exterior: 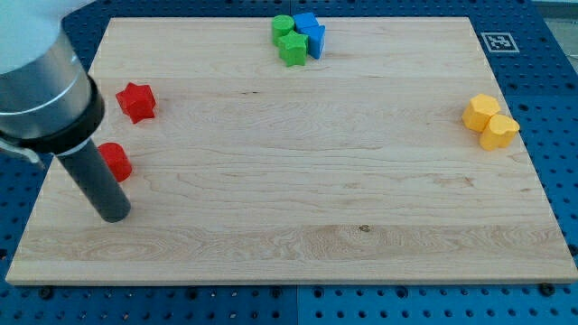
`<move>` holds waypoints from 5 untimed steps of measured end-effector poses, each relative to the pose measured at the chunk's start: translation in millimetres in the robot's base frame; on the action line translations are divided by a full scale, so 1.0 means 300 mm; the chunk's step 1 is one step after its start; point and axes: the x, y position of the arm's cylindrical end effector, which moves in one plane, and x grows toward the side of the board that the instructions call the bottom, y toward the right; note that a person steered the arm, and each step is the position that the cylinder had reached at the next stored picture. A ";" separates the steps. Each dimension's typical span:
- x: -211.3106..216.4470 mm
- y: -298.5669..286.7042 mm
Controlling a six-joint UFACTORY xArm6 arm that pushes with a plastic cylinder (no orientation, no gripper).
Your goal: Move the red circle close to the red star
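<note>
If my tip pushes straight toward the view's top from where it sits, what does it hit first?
Probably the red circle, just above and partly hidden behind the rod near my tip. The red star lies farther up; depth is uncertain.

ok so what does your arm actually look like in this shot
A thick silver-grey metal cylinder enters from the view's top left, stepping down to a black collar and a straight dark rod. My tip is its blunt, flat lower end. No cables, markings or gripper show.
</note>
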 end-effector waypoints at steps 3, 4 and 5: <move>-0.108 -0.046; -0.076 -0.127; -0.157 -0.137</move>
